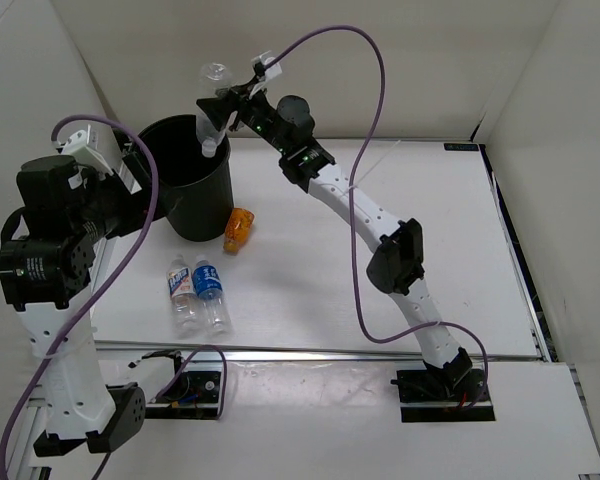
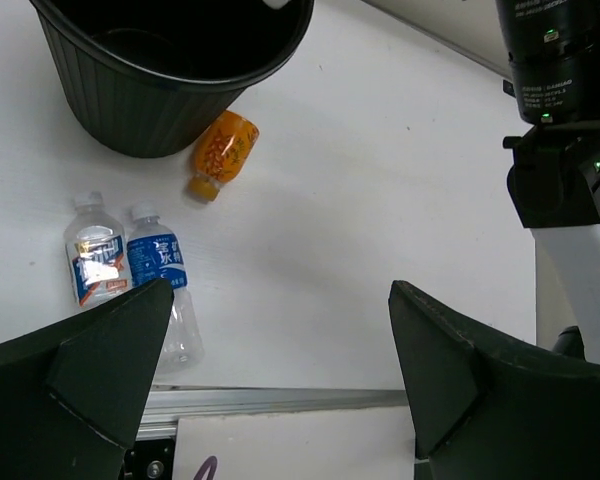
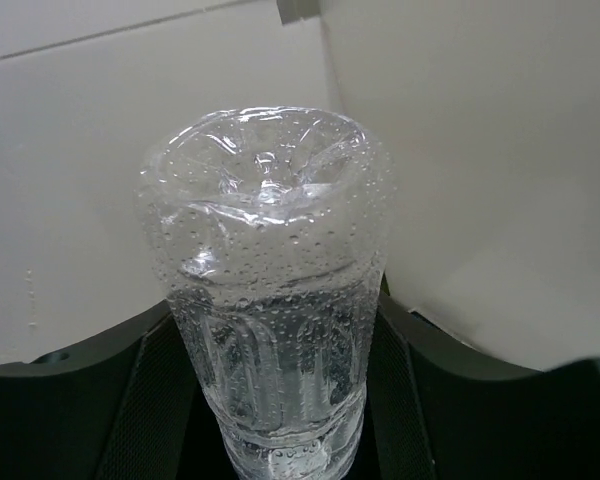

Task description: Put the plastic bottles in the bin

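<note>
My right gripper (image 1: pixel 232 104) is opening around a clear plastic bottle (image 1: pixel 212 98) above the far rim of the black bin (image 1: pixel 195 200) with its neck pointing down. In the right wrist view the wet ribbed bottle (image 3: pixel 270 290) fills the gap between both pads of that gripper (image 3: pixel 275 410). Two labelled bottles (image 1: pixel 182 290) (image 1: pixel 210 288) lie side by side on the table in front of the bin, and an orange bottle (image 1: pixel 238 230) lies at the bin's foot. My left gripper (image 2: pixel 280 300) hangs open and empty above the table's left side, looking down on the bin (image 2: pixel 140 110), the orange bottle (image 2: pixel 223 150) and the labelled pair (image 2: pixel 98 262) (image 2: pixel 160 265).
White walls close in the table on the left, back and right. A metal rail (image 1: pixel 310 355) runs along the table's near edge. The right arm (image 1: pixel 380 225) stretches diagonally across the table, with a purple cable (image 1: pixel 365 120) looping above it.
</note>
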